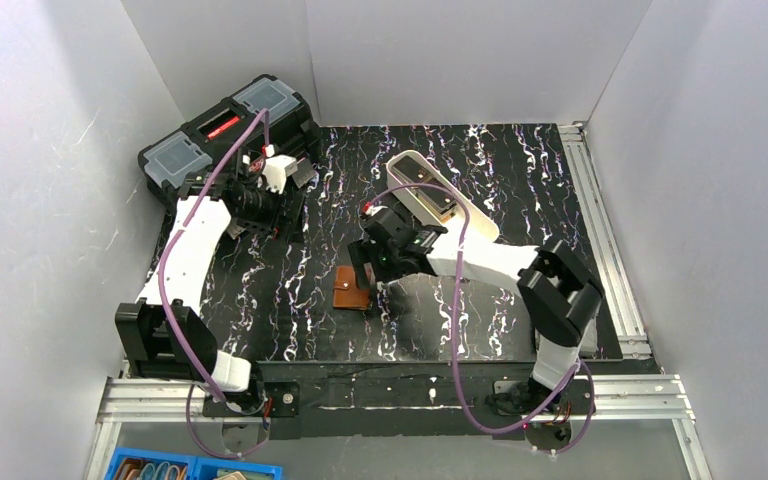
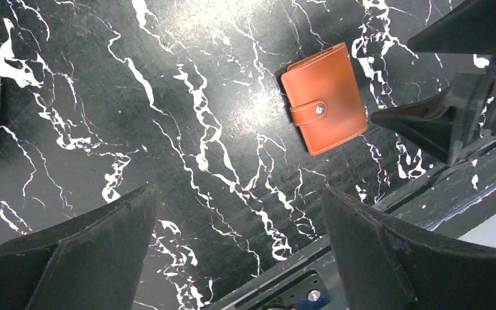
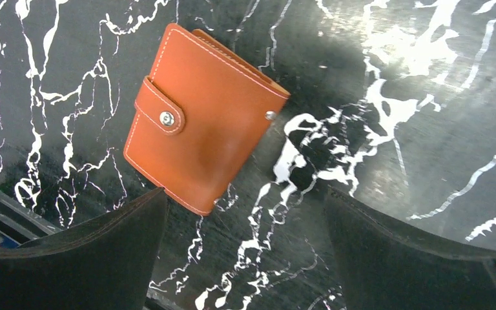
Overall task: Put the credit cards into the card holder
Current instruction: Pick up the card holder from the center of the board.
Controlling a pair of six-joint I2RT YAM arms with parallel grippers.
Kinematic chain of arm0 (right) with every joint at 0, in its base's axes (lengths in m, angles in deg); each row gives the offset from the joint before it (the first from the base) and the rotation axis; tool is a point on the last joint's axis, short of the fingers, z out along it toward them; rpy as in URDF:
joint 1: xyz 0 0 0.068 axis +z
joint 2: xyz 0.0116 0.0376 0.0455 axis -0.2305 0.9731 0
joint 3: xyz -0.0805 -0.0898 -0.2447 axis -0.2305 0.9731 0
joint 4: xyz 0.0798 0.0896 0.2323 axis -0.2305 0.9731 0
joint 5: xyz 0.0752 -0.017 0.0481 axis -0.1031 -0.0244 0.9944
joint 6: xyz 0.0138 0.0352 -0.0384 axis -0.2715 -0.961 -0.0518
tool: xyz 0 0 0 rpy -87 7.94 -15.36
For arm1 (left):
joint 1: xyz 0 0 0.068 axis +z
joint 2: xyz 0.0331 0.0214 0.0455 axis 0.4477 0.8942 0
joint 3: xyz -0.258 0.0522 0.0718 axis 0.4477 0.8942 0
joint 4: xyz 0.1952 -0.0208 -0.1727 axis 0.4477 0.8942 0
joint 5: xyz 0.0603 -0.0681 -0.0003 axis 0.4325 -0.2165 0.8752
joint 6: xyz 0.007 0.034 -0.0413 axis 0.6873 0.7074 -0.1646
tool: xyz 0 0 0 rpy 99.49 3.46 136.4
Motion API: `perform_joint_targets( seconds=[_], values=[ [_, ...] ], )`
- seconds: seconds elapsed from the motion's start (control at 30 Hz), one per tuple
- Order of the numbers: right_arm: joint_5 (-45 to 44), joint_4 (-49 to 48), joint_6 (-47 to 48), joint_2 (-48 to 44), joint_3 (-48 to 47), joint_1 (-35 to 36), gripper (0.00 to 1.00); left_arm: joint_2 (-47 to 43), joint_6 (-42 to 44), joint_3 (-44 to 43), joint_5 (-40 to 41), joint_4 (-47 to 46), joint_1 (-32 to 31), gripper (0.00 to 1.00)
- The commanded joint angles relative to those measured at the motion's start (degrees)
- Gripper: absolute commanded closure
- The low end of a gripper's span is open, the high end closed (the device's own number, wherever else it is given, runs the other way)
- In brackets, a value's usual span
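Left claw (image 2: 239, 194) hangs over the black marbled counter (image 2: 103, 97), fingers spread wide, nothing between them. Beyond, the brown card holder (image 2: 323, 98) lies flat, strap snapped shut. The right claw (image 2: 389, 81) is just beside it, one dark fingertip at its edge.

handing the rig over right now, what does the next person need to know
Left claw: open, empty, raised over the table on the left side.
Right claw: open, empty, hovering by the card holder.
Card holder: flat on the table, closed, strap snapped.
Credit cards: the dark flat pieces in the white tray look like them, not certain.
Done: nothing visible.
Left: open the holder, fetch the cards, slide them in.
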Motion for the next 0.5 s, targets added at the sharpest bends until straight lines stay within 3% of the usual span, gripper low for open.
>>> perform_joint_targets(
  seconds=[0.0,0.2,0.47],
  values=[
    [-1.0,-2.1,0.7,3.5,-4.5,1.4,0.04,-2.7,1.1,0.8,1.8,1.8,-0.1,0.02],
    [-1.3,-3.4,0.4,5.4,-3.8,4.1,0.05,-2.8,1.2,0.7,3.2,1.5,-0.1,0.02],
    [-9.0,-3.0,0.3,7.3,-4.2,9.0,0.01,-2.7,2.1,0.2,4.4,2.0,-0.1,0.02]
  ],
)
